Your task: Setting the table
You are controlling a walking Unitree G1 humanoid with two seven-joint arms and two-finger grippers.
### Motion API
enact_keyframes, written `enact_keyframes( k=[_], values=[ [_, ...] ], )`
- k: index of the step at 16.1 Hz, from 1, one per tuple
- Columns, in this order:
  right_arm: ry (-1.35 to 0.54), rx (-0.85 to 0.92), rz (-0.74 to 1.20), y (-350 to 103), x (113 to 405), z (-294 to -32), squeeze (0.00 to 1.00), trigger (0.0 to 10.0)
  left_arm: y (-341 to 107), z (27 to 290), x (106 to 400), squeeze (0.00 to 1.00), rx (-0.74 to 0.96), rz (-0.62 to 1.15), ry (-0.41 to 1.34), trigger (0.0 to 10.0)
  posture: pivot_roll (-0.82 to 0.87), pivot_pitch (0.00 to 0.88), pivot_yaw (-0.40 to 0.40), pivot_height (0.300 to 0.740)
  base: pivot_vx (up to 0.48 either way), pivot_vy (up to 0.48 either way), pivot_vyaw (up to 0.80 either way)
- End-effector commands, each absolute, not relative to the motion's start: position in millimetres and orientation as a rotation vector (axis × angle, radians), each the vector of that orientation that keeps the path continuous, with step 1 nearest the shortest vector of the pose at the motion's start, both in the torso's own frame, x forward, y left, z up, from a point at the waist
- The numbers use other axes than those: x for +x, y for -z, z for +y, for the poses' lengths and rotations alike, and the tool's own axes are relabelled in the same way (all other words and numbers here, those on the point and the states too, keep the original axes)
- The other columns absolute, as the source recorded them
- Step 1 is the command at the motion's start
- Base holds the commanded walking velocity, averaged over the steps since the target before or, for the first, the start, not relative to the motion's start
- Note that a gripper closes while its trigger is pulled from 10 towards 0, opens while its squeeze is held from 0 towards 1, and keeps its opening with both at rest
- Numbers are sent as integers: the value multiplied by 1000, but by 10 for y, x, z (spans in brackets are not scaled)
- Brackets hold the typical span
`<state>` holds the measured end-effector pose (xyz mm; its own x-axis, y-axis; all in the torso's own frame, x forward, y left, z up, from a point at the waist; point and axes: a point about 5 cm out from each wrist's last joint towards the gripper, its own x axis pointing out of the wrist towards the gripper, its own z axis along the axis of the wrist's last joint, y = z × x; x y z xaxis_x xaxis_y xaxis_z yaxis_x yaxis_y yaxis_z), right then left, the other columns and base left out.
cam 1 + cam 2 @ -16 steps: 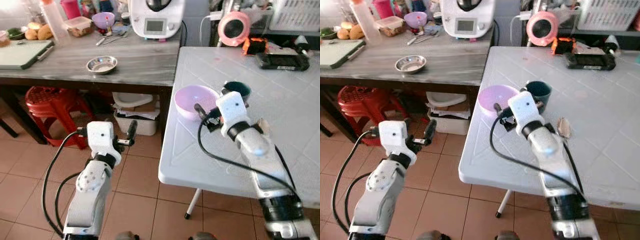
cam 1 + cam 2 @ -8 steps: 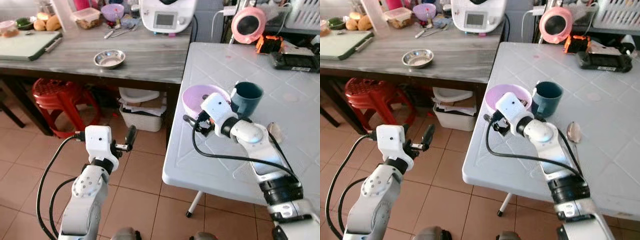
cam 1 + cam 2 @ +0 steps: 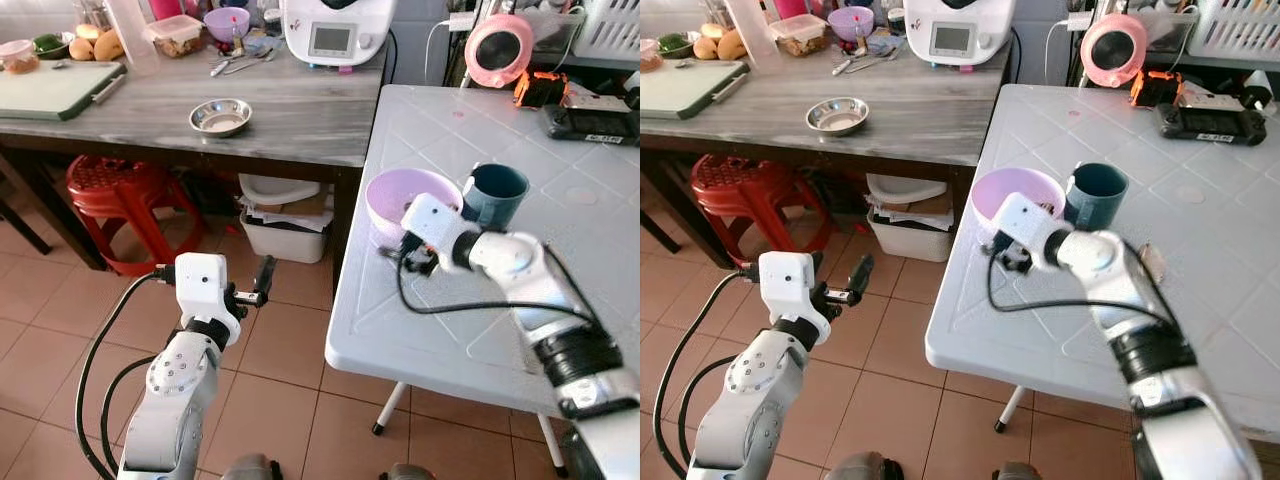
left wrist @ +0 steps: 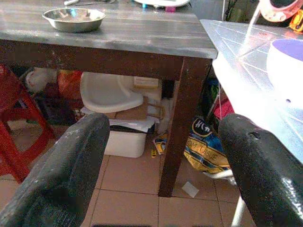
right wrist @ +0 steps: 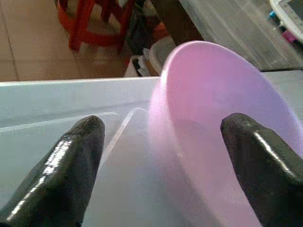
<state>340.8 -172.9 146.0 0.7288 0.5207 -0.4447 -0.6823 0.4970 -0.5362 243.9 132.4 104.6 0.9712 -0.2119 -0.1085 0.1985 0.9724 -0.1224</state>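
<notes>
Right wrist view: pink bowl (image 5: 222,137) just beyond spread right hand (image 5: 161,175).

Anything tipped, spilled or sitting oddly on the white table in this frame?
Nothing spilled or tipped. The pink bowl and teal mug stand upright, side by side on the white table. The bowl sits close to the table's edge. The right gripper is open beside the bowl; the left gripper hangs open over the floor.

Spread black fingers (image 5: 61,175) flank the pink bowl (image 5: 218,127) — seemingly untouched.
</notes>
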Motion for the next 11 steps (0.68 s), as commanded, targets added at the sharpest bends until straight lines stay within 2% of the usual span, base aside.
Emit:
enact_keyframes(
  k=[1, 11],
  values=[
    [-789, -813, 232, -1495, 3433, -1698, 0, 0, -1072, 1337, 2440, 0, -100, 120, 216, 10000, -28, 12, 66, 740, 0, 0, 0],
    [-901, -944, 310, -1363, 3441, -1824, 0, 0, -1038, 1322, 2440, 0, -92, 146, 218, 10000, -28, 4, 57, 740, 0, 0, 0]
  ],
)
